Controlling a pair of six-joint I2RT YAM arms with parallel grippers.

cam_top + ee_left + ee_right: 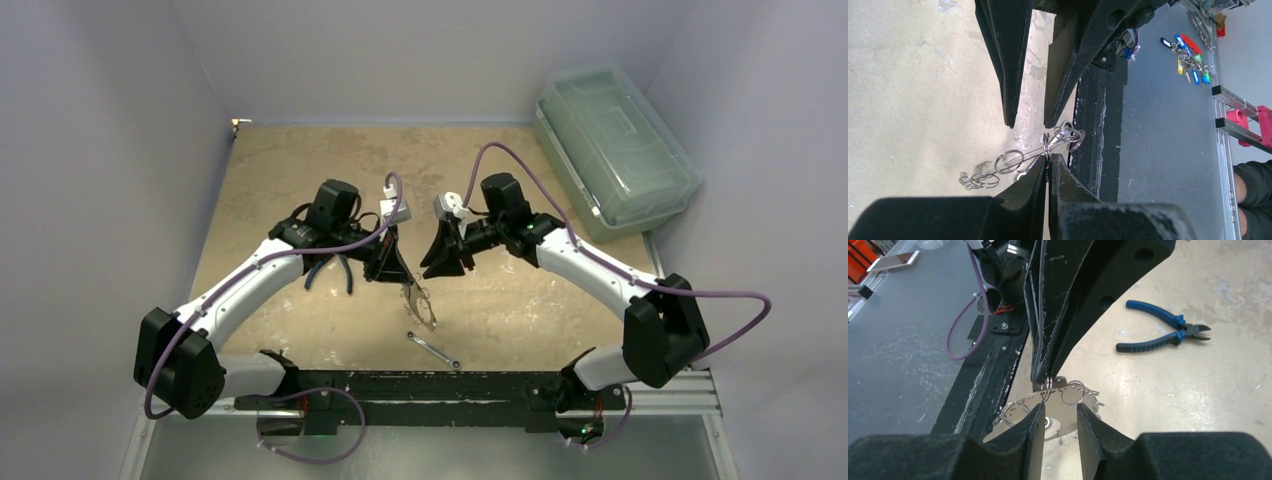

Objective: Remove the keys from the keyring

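Between the two grippers, just above the desk [280, 170], the keyring [1009, 161] hung as a flat metal plate with thin wire loops along its edge, its shadow falling on the surface beneath. One loop was pinched edge-on by the left gripper [1049, 159], whose jaws were pressed together on the wire. The plate [1060, 422], flat and silvery, dangled under the loops. The right gripper [1059, 409] met the left one tip to tip with its jaws spread, both still short of the pinched loop, with nothing between them. Blue-handled pliers [1163, 335] lay on the desk near the left arm. A slim wrench [433, 348] lay closer to the arm bases. A lidded translucent container [615, 150] sat at the far right corner.
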